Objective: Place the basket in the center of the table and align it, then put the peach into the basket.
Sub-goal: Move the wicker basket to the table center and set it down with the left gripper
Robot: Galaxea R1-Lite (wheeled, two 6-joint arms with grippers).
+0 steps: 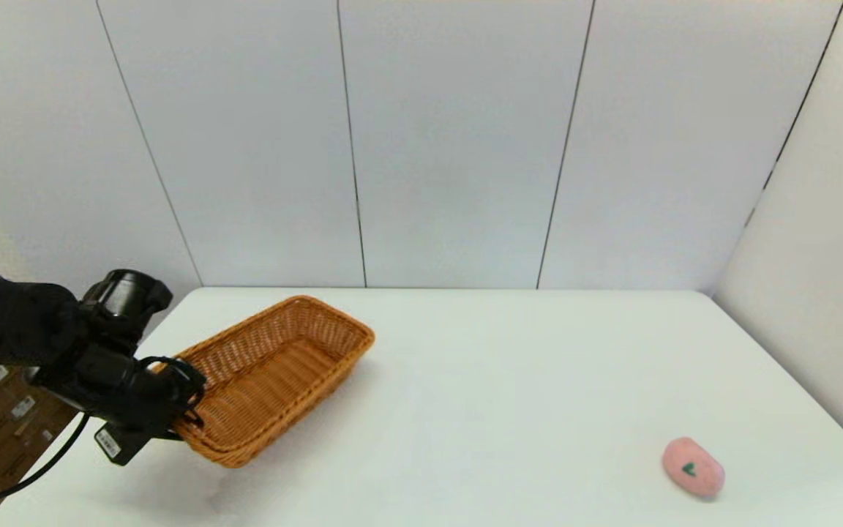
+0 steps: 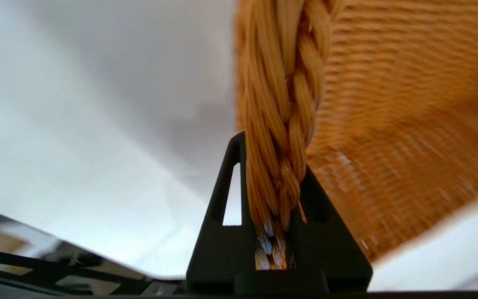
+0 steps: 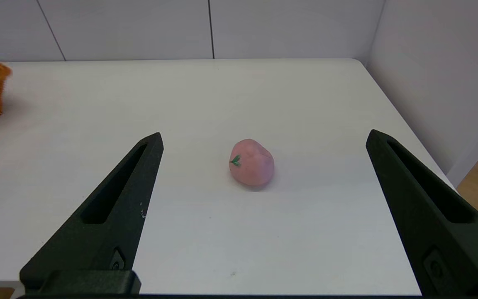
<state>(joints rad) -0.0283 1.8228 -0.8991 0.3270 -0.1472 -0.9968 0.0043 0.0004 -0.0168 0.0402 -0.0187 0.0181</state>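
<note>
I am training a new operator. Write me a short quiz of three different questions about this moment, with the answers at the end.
1. True or false: the left gripper has its fingers closed on the braided rim of the basket.
2. Where does the peach lie? A) inside the basket B) on the table, near the robot's right front corner C) between the fingers of the right gripper
3. Fill in: the fingers of the right gripper are ____, with the peach on the table ahead of them.

Key:
1. True: the left wrist view shows the rim pinched between both fingers.
2. B: it lies far from the basket, untouched.
3. open
</note>
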